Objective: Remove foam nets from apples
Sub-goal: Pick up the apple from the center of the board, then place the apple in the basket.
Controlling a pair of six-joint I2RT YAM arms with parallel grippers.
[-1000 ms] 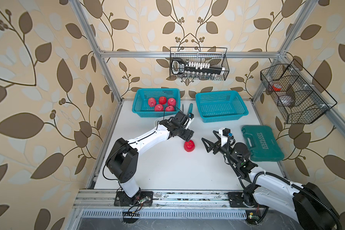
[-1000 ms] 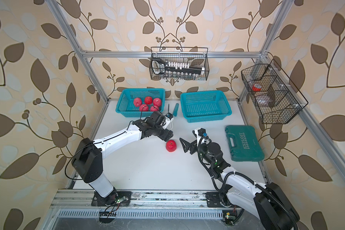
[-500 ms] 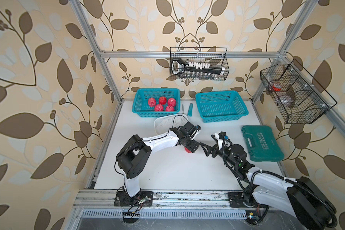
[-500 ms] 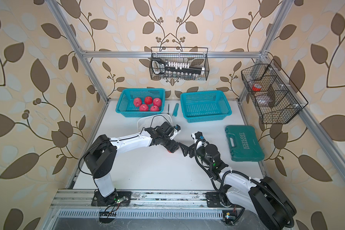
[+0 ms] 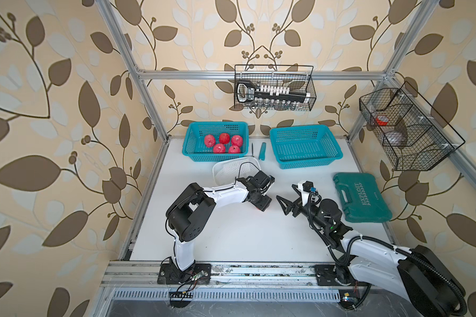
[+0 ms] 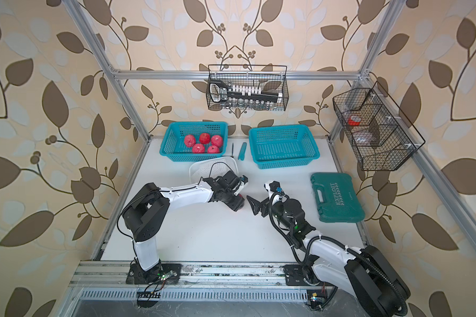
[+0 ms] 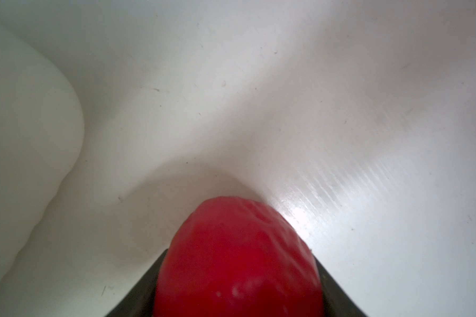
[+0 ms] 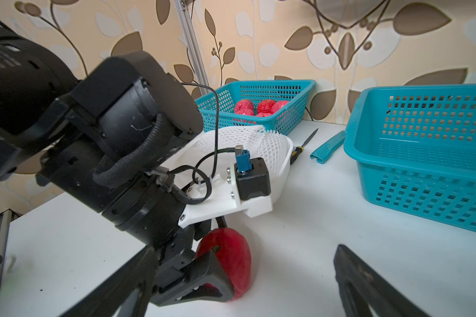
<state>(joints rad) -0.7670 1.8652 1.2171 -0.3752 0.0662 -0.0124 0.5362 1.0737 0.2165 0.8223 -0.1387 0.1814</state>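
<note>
A bare red apple rests on the white table near the middle, with my left gripper shut on it, one dark finger on each side. The left wrist view shows that apple filling the gap between the fingers of the left gripper. From above, only a sliver of the apple shows under the left gripper. My right gripper stands open just right of it, empty. Several bare apples lie in the left teal basket. A loose foam net fills the white tub.
An empty teal basket stands at the back right. Between the baskets lie a teal sheath and a thin dark tool. A green tool case lies at the right. Two black wire baskets hang on the walls.
My left gripper has come down from near the tub onto the bare apple and closed on it. The right gripper has edged slightly toward the apple and stayed open.
</note>
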